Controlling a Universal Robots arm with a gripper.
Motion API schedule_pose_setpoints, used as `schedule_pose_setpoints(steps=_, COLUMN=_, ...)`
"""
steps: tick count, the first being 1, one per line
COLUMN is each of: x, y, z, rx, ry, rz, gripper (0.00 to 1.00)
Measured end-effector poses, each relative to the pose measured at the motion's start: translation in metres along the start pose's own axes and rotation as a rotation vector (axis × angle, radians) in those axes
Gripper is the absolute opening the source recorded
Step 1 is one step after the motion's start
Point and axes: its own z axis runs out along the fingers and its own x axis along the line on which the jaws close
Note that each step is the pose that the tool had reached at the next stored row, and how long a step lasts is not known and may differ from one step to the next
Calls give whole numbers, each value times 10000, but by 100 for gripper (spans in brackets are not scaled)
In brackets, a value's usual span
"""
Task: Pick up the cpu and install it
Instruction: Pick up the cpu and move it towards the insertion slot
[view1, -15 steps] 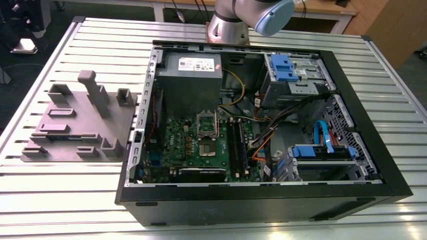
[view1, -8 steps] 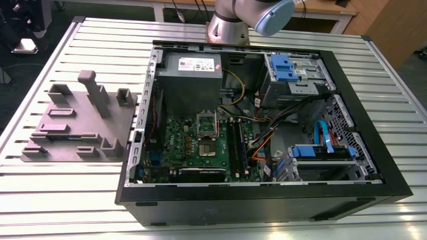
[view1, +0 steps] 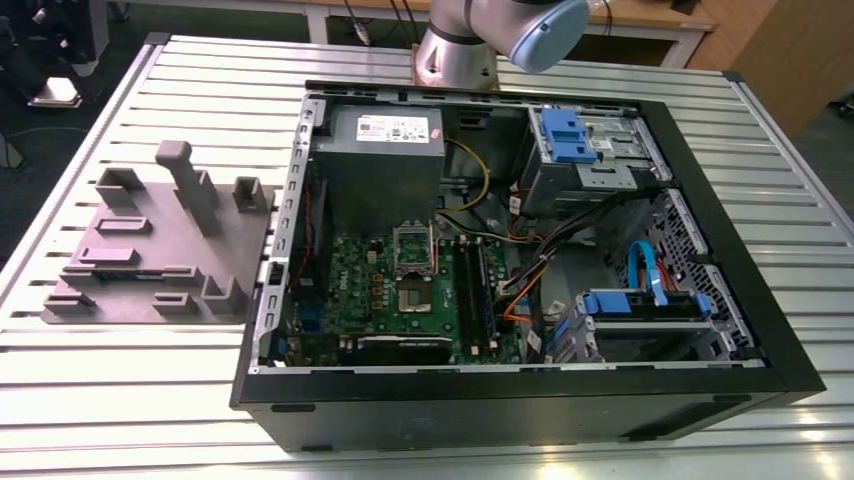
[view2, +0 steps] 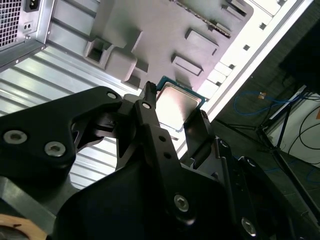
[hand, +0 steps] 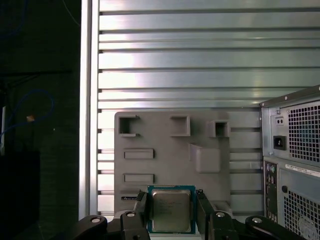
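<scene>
Pinching the cpu (hand: 171, 209) between the two black fingers (hand: 143, 212) of the hand (hand: 172, 214), one finger pressed tight on each of two opposite edges. Carrying it flat, shiny metal top turned toward the cameras in both wrist views, thin rim showing. Being square, offering no long axis to speak of; simply gripped with the free edges running across between the fingers.

Hanging, by the look of it, well clear above the grey plate (hand: 165, 145) and the slatted worktop (hand: 175, 65), somewhere over the plate's edge rather than resting in any of its pockets. No reaching to judge here, then: sitting dead centre at the fingertips, touching both.

Turning to the exterior view: plate laid on the worktop, open computer case (view1: 534, 405) just beside it on the exterior view's right, green board (view1: 350, 285) flat on the case floor, socket (view1: 416, 272) roughly mid-board. Placing the socket, therefore, off to the case side of where the cpu appears to hang, and lower down.
</scene>
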Motion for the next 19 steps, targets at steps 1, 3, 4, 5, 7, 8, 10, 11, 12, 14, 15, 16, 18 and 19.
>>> schedule_pose_setpoints(steps=1, x=-15, y=0, z=0, rx=0, ry=-1, rz=0, gripper=47)
schedule_pose_setpoints(steps=3, x=-52, y=1, z=0, rx=0, ry=-1, rz=0, gripper=47)
schedule_pose_setpoints(steps=4, x=-74, y=2, z=-1, rx=0, ry=-1, rz=0, gripper=47)
schedule_pose_setpoints(steps=5, x=-98, y=3, z=-1, rx=0, ry=-2, rz=-1, gripper=47)
schedule_pose_setpoints(steps=7, x=-135, y=4, z=-2, rx=0, ry=-1, rz=0, gripper=47)
schedule_pose_setpoints(steps=8, x=-150, y=4, z=-3, rx=0, ry=-1, rz=0, gripper=47)
schedule_pose_setpoints(steps=10, x=-180, y=5, z=-3, rx=0, ry=-1, rz=0, gripper=47)
schedule_pose_setpoints(steps=11, x=-195, y=5, z=-4, rx=0, ry=-1, rz=0, gripper=47)
schedule_pose_setpoints(steps=12, x=-211, y=6, z=-4, rx=0, ry=-2, rz=0, gripper=47)
schedule_pose_setpoints(steps=14, x=-234, y=6, z=-4, rx=0, ry=-1, rz=0, gripper=47)
schedule_pose_setpoints(steps=15, x=-243, y=6, z=-4, rx=0, ry=-2, rz=0, gripper=47)
schedule_pose_setpoints(steps=16, x=-253, y=7, z=-5, rx=0, ry=-2, rz=0, gripper=47)
schedule_pose_setpoints(steps=18, x=-268, y=7, z=-5, rx=-1, ry=-2, rz=0, gripper=47)
schedule_pose_setpoints(steps=19, x=-276, y=7, z=-5, rx=-1, ry=-2, rz=0, gripper=47)
